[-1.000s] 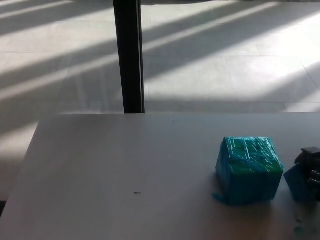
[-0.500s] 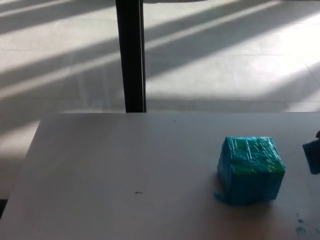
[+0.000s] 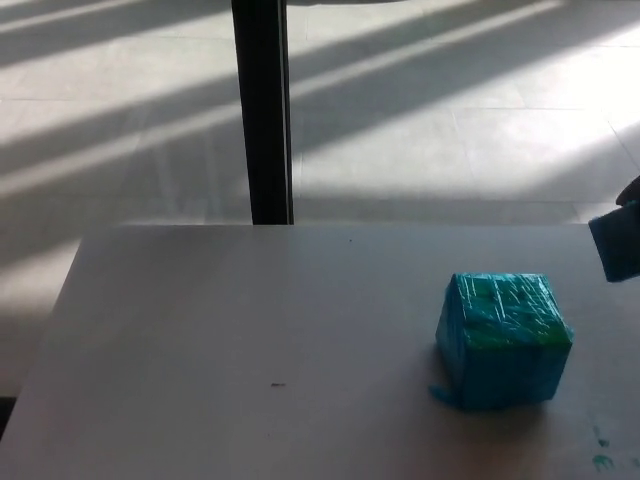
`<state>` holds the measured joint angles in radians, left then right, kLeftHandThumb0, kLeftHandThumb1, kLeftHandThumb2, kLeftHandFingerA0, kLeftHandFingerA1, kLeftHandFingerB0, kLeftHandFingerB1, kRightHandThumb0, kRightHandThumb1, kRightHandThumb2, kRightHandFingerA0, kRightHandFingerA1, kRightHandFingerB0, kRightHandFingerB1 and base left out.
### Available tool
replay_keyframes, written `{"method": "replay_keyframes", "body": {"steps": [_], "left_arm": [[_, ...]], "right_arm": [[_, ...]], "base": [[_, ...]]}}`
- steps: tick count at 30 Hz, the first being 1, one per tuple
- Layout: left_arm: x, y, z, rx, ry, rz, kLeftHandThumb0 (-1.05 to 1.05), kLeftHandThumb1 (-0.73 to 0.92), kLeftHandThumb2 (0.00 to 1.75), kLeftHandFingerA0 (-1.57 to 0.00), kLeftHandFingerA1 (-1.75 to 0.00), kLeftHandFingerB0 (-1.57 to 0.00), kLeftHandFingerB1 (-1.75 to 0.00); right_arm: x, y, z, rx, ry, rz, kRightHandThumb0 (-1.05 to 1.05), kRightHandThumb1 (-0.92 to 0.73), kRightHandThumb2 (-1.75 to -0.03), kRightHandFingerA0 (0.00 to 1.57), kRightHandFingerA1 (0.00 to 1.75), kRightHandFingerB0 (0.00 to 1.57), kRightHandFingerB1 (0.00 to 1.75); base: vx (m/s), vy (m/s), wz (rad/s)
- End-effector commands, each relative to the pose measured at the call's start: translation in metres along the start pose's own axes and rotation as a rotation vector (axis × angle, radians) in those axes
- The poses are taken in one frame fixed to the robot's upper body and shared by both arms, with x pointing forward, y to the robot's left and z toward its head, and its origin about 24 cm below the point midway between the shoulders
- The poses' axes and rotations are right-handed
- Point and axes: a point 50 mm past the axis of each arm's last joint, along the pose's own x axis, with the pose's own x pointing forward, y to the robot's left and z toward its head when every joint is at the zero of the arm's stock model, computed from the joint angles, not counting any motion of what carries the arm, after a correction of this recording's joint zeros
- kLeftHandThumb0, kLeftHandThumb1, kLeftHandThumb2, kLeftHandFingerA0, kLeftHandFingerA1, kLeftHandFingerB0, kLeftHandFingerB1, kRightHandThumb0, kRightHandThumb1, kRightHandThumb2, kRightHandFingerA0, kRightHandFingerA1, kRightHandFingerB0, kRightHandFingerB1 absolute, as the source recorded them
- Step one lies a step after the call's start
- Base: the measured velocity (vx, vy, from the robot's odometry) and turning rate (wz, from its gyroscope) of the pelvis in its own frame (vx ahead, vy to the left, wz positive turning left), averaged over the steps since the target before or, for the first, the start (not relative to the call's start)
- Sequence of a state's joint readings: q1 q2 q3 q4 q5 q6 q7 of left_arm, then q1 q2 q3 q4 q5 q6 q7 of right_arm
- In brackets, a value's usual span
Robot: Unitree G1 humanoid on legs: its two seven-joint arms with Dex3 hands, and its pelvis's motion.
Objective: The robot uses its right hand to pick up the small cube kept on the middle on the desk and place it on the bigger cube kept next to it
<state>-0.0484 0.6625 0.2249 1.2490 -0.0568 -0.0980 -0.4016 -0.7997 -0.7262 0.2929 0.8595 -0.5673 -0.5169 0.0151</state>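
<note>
The bigger cube (image 3: 502, 340), wrapped in cyan and green tape, sits on the pale desk (image 3: 250, 330) right of the middle. At the picture's right edge the small blue cube (image 3: 617, 248) hangs above the desk, up and to the right of the bigger cube and apart from it. Only a dark sliver of my right hand (image 3: 631, 192) shows just above the small cube, which it carries; the rest of the hand is cut off by the edge. My left hand is out of the picture.
A black vertical post (image 3: 262, 110) stands behind the desk's far edge. Beyond it lies a tiled floor (image 3: 450, 120) striped with sunlight. Small cyan marks (image 3: 600, 460) dot the desk near its front right corner.
The small cube has risen from the desk beside the bigger cube to well above it at the right edge. My right hand has moved up with it, mostly out of the picture.
</note>
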Motion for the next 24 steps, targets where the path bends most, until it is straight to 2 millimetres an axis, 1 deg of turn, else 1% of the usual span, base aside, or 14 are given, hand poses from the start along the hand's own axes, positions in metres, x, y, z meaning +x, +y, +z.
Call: {"method": "replay_keyframes", "body": {"steps": [1,3,5,6,7,8,9,11,12,17,20,22,23,24], "left_arm": [[-0.003,0.007,-0.004,-0.063,0.017,0.015,-0.68,0.63,0.59,-0.64,-0.84,-0.67,-0.66],[-0.003,0.007,-0.004,0.039,0.024,0.011,-0.72,0.69,0.61,-0.39,-0.58,-0.5,-0.46],[-0.004,0.007,-0.004,0.037,0.02,0.007,-0.71,0.69,0.61,-0.41,-0.58,-0.52,-0.46],[-0.004,0.007,-0.004,0.016,0.017,0.016,-0.71,0.66,0.6,-0.56,-0.75,-0.63,-0.61],[-0.003,0.005,-0.005,-0.019,0.019,0.021,-0.72,0.64,0.6,-0.58,-0.7,-0.68,-0.59],[-0.002,0.005,-0.005,-0.004,0.02,0.021,-0.71,0.66,0.6,-0.54,-0.64,-0.64,-0.55],[-0.003,0.005,-0.004,0.006,0.014,0.009,-0.71,0.67,0.6,-0.5,-0.6,-0.59,-0.5],[-0.003,0.005,-0.004,0.01,0.015,0.01,-0.71,0.67,0.61,-0.48,-0.58,-0.57,-0.47],[-0.002,0.005,-0.004,0.011,0.022,0.015,-0.7,0.66,0.6,-0.42,-0.57,-0.52,-0.45],[-0.002,0.004,-0.005,-0.018,0.018,0.021,-0.71,0.65,0.6,-0.48,-0.63,-0.61,-0.55],[-0.002,0.004,-0.005,0.02,0.027,0.025,-0.72,0.67,0.61,-0.44,-0.57,-0.57,-0.48],[-0.002,0.004,-0.006,-0.039,0.026,0.026,-0.68,0.64,0.6,-0.5,-0.6,-0.6,-0.49],[-0.002,0.004,-0.006,-0.05,0.025,0.029,-0.72,0.48,0.85,-0.52,-0.67,-0.57,-0.59],[-0.002,0.004,-0.006,-0.045,0.024,0.029,-0.72,0.48,0.85,-0.52,-0.67,-0.57,-0.59]], "right_arm": [[0.009,-0.019,0.02,0.063,-0.068,0.049,-0.18,-0.68,-0.85,0.9,1.49,0.84,1.1],[0.013,-0.017,0.038,0.097,-0.152,0.055,-0.21,-0.7,-0.83,0.86,1.58,0.83,1.19],[0.014,-0.015,0.043,0.103,-0.176,0.056,-0.21,-0.69,-0.85,0.86,1.6,0.84,1.17],[0.015,-0.014,0.047,0.105,-0.179,0.074,-0.22,-0.7,-0.82,0.82,1.64,0.79,1.23],[0.016,-0.016,0.051,0.101,-0.197,0.077,-0.22,-0.69,-0.82,0.82,1.65,0.79,1.21],[0.016,-0.015,0.055,0.091,-0.22,0.085,-0.22,-0.69,-0.81,0.83,1.64,0.8,1.16],[0.017,-0.016,0.063,0.074,-0.253,0.091,-0.26,-0.7,-0.74,0.85,1.59,0.84,0.83],[0.016,-0.016,0.066,0.068,-0.263,0.092,-0.28,-0.7,-0.7,0.85,1.62,0.87,0.76],[0.017,-0.015,0.071,0.054,-0.284,0.094,-0.29,-0.72,-0.7,0.84,1.63,0.82,0.95],[0.017,-0.014,0.083,0.024,-0.341,0.106,-0.28,-0.72,-0.67,0.83,1.67,0.82,1.0],[0.017,-0.011,0.089,0.021,-0.352,0.149,-0.3,-0.73,-0.68,0.83,1.63,0.83,0.95],[0.016,-0.007,0.091,0.007,-0.358,0.178,-0.25,-0.7,-0.75,0.81,1.67,0.81,1.16],[0.016,-0.005,0.092,-0.002,-0.355,0.193,-0.25,-0.72,-0.74,0.79,1.7,0.73,1.3],[0.015,-0.004,0.092,-0.015,-0.347,0.209,-0.25,-0.72,-0.74,0.79,1.7,0.73,1.3]], "base": [[0.0,0.0,0.0],[0.0,0.0,0.0],[0.0,0.0,0.0],[0.0,0.0,0.0],[0.0,0.0,0.0],[0.0,0.0,0.0],[0.0,0.0,0.0],[0.0,0.0,0.0],[0.0,0.0,0.0],[0.0,0.0,0.0],[0.0,0.0,0.0],[0.0,0.0,0.0],[0.0,0.0,0.0],[0.0,0.0,0.0]]}}
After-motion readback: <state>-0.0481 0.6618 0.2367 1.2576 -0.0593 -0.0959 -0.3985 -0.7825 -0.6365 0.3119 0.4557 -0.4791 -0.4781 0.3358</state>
